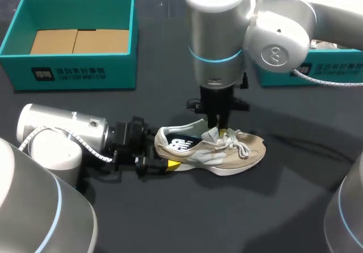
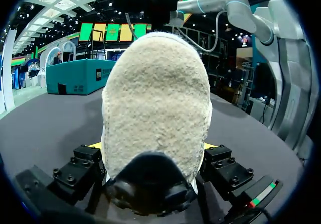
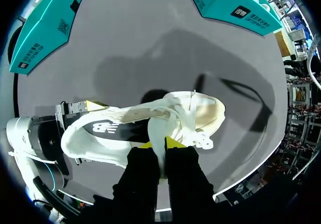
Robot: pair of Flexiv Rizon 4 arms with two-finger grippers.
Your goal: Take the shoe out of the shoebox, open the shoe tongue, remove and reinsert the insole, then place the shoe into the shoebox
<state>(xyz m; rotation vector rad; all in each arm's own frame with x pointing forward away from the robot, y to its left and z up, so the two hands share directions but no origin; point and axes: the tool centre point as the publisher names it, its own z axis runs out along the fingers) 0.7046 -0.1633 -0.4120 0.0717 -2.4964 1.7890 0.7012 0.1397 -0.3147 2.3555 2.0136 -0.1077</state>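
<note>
The shoe point(image 1: 212, 148) point(image 2: 155, 108) point(image 3: 145, 126) sits on its sole on the table point(image 1: 170, 219), out of the box, with its heel toward the left arm. Its tongue point(image 1: 211, 134) point(image 3: 158, 133) is lifted out of the throat, and the dark insole point(image 1: 184, 143) point(image 3: 113, 128) shows in the opening behind it. The right gripper point(image 1: 219, 129) point(image 3: 159, 144) comes straight down from above and is nearly closed, its yellow tips pinching the tongue from both sides. The left gripper point(image 1: 160, 155) point(image 2: 153, 151) lies low along the table, spread to the heel's width with a finger pressed on each side, so it clamps the shoe. The step in hand appears to be opening the tongue. To do it well, the right arm should draw the tongue up and toward the toe in a gentle arc, not straight up, so the pull bends the tongue rather than lifting the shoe. The left grip should hold firm and keep the sole flat. The laces point(image 1: 241, 145) look loose, which should help, though a snag there could drag the toe. The opening must end up wide enough for the insole to pass. One teal box point(image 1: 74, 71) stands well apart at the far left, another point(image 1: 334, 71) at the far right.
</note>
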